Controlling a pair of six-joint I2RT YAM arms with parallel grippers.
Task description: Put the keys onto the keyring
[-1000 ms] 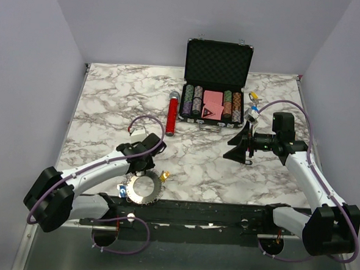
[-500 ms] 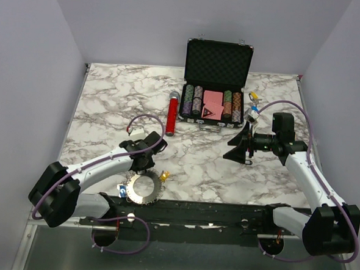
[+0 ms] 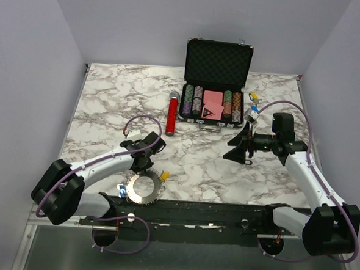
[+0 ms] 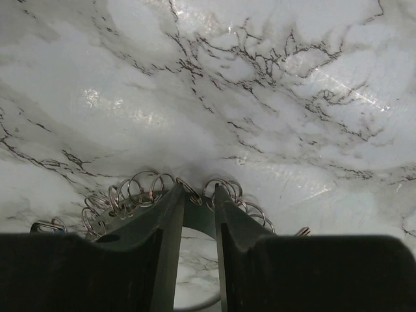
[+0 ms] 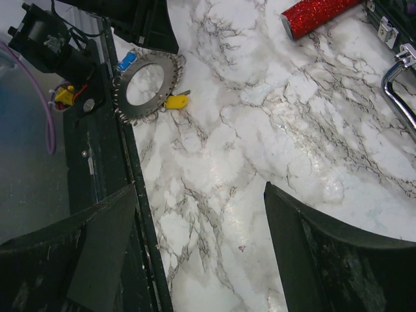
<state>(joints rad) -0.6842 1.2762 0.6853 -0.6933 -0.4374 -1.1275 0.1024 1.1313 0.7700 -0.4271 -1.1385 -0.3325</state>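
From above, the keyring (image 3: 154, 195) lies at the table's (image 3: 108, 106) lower edge. The left gripper (image 3: 143, 167) is down on the ring's upper rim, but that view hides its jaws. The left wrist view shows them: the fingers (image 4: 166, 240) stand narrowly apart over the fanned rim (image 4: 140, 192), though I cannot tell whether they pinch it. The right gripper (image 3: 231, 149) hangs at right of centre, and its wrist view shows the jaws wide with nothing between. That view also shows the ring's yellow tag (image 5: 175, 101) and blue tag (image 5: 127, 62) clearly. Only the top view shows the loose keys (image 3: 253, 107), right of the open case (image 3: 218, 61).
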